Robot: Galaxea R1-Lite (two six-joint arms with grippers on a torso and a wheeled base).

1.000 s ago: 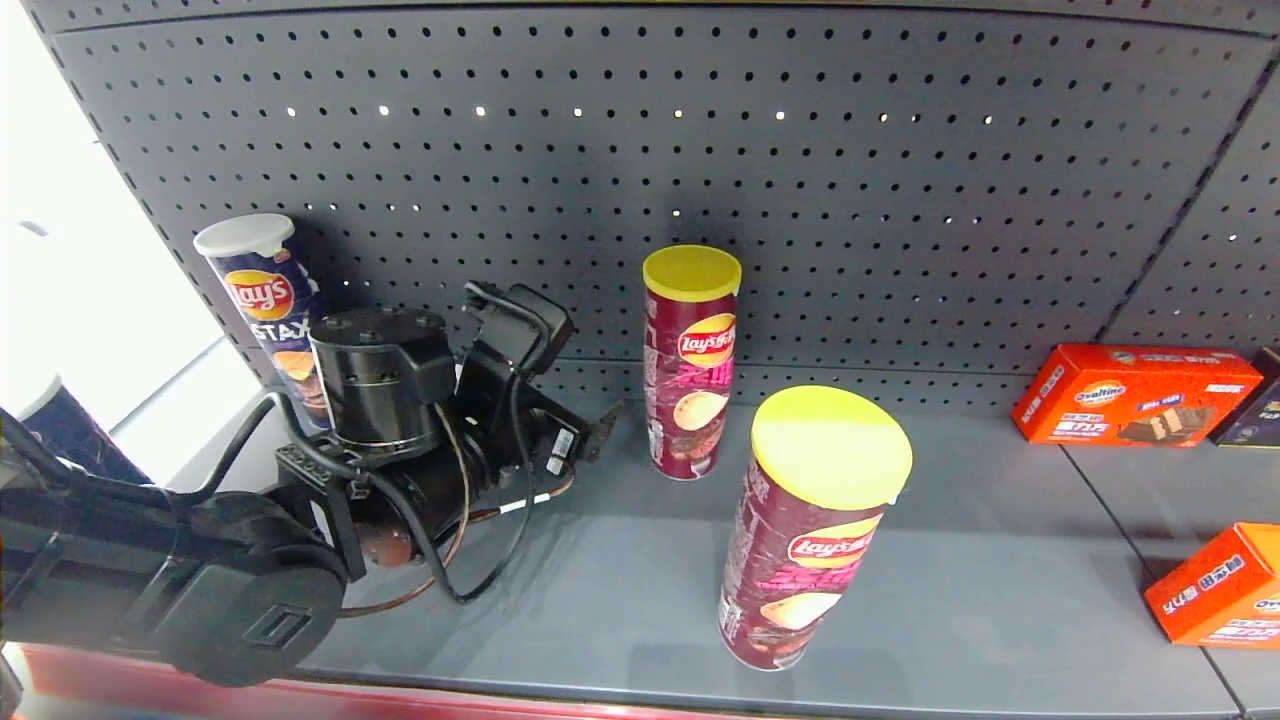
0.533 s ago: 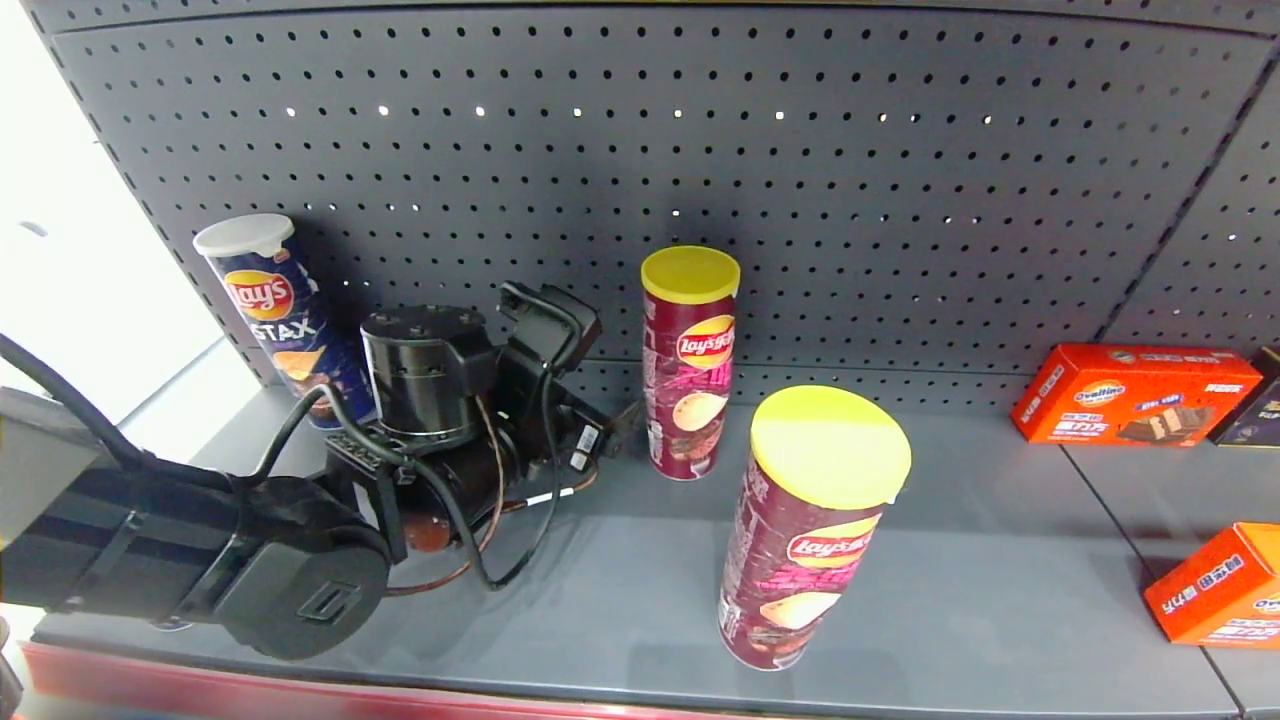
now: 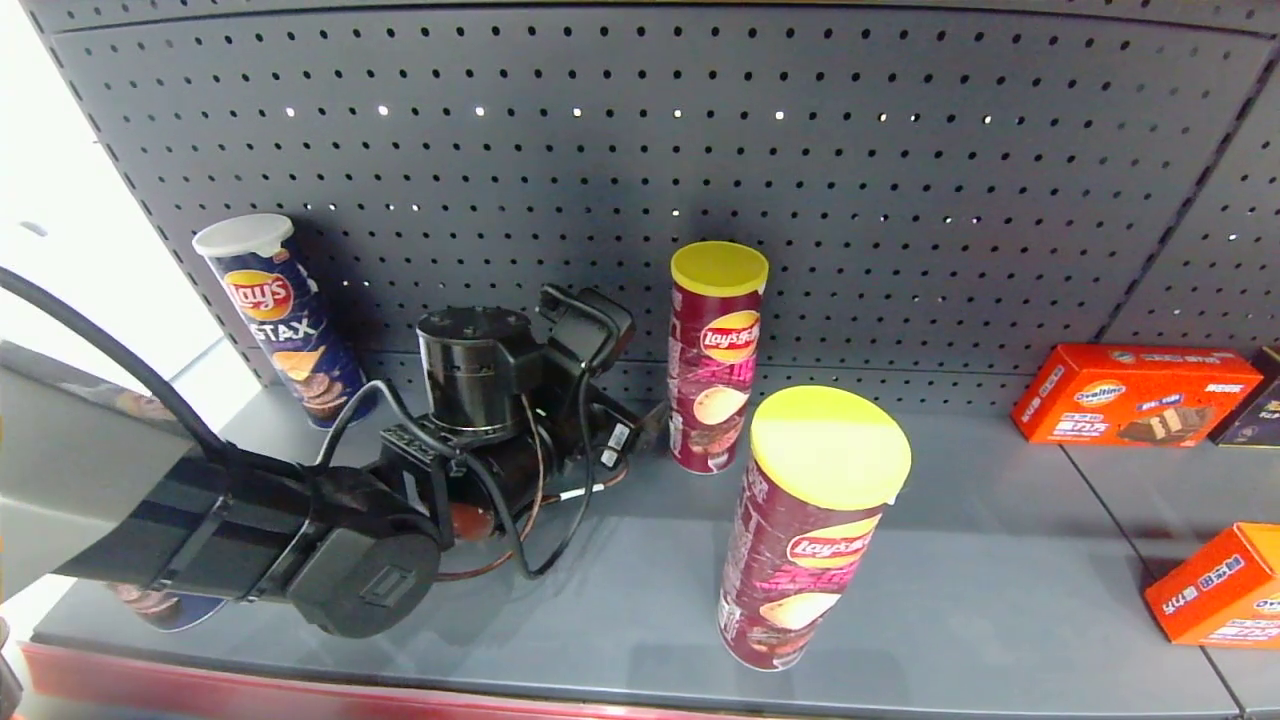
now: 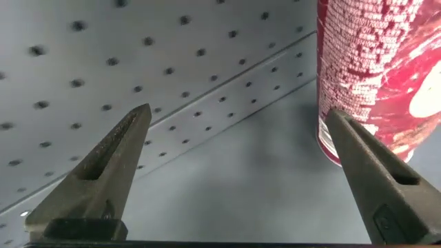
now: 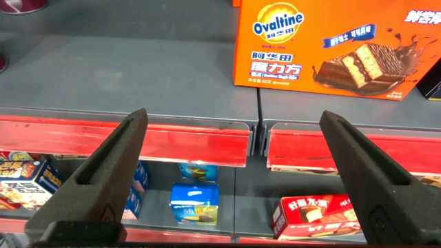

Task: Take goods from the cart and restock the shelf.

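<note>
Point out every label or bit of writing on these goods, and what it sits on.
Blue can: round logo with a word beneath.
Back red can: round logo; fine print too small to read.
Front red can: round logo.
Orange box at the back: logo and large characters.
Orange box nearer the edge: large characters, partly cut off.
Blue pack on the lower shelf: too small to read.
</note>
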